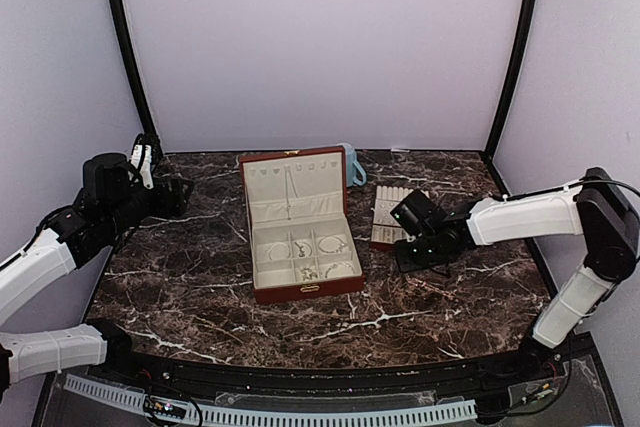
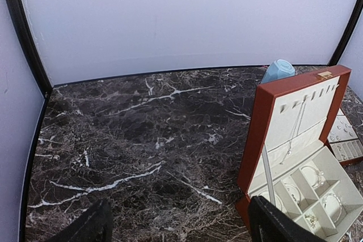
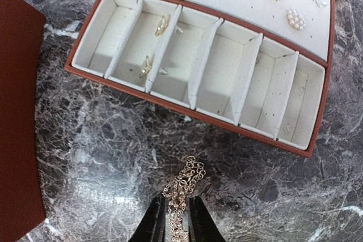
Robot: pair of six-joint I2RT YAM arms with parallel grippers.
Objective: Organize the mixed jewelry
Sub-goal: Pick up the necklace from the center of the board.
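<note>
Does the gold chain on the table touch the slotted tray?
Apart. The right wrist view shows a strip of bare marble between the chain and the near edge of the tray.

This looks like a robot lab, inside a small test booth. Plain white walls [image 1: 320, 37] stand at the back and on both sides. Black poles [image 1: 125, 47] curve up in the corners. Two white and black robot arms, the left arm [image 1: 35, 267] and the right arm [image 1: 525, 215], sit at the near edge of a dark marble bench [image 1: 200, 297]. A white slotted strip [image 1: 300, 415] runs along the front.
</note>
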